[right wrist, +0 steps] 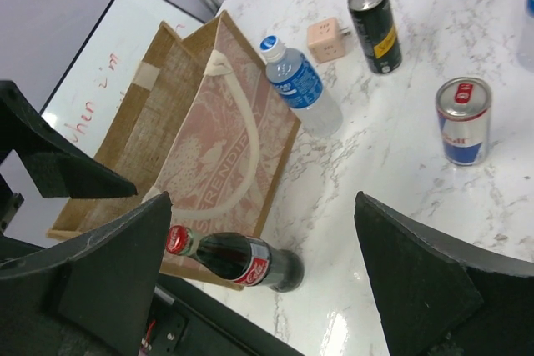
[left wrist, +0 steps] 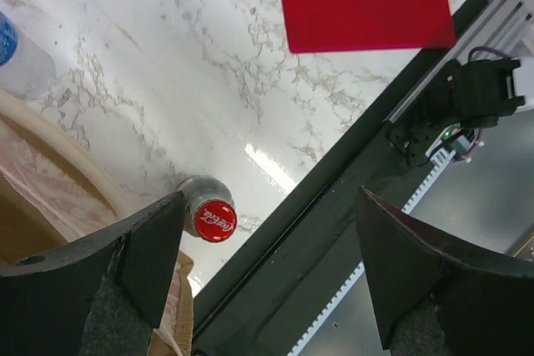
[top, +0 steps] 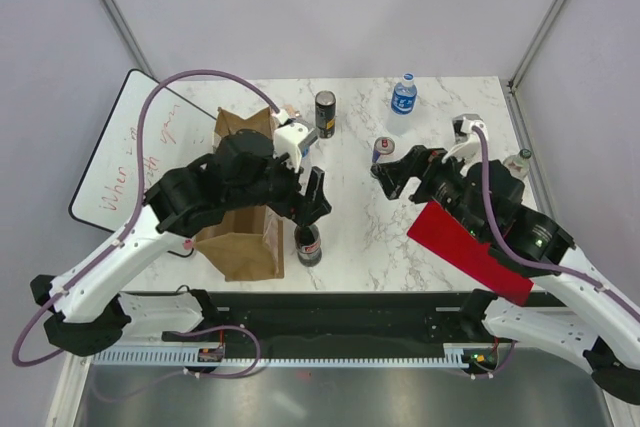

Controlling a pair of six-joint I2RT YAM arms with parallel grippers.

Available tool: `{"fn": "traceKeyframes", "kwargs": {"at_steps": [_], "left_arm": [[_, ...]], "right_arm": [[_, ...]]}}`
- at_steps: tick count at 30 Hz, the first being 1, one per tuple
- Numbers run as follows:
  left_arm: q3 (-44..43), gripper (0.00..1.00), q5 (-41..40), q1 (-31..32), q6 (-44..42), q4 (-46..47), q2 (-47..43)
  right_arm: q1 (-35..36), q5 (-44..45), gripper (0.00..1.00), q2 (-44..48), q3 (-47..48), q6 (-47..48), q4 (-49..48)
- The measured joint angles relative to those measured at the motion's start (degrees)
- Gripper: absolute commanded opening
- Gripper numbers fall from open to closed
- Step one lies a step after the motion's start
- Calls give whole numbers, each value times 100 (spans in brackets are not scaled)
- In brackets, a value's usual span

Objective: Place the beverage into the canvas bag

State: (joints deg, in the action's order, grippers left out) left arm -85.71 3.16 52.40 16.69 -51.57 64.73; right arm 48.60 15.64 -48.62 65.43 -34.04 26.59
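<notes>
My empty, wide-open left claw (left wrist: 269, 202) above the red-capped glass cola bottle (left wrist: 210, 216) beside the tan canvas bag (top: 240, 252): probably heavy, slick, breakable; I'd take its neck.

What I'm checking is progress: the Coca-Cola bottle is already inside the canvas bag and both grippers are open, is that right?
No. The Coca-Cola bottle stands on the table beside the canvas bag, not inside it; the top external view shows this. Both the left gripper and the right gripper are open.
</notes>
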Motion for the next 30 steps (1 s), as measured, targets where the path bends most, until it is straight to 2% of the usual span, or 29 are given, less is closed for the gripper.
{"fn": "traceKeyframes", "kwargs": {"at_steps": [8,21,30], "left_arm": [[2,84,-964,605,188,-487,496],[815,74,-2264,1110,216,-654,855],[1292,70,-2428,1110,271,-461,872]], "right_arm": [[4,732,98,852,-404,76,81],[4,566,98,651,-531,133,101],[4,306,98,691,-542,133,81]]}}
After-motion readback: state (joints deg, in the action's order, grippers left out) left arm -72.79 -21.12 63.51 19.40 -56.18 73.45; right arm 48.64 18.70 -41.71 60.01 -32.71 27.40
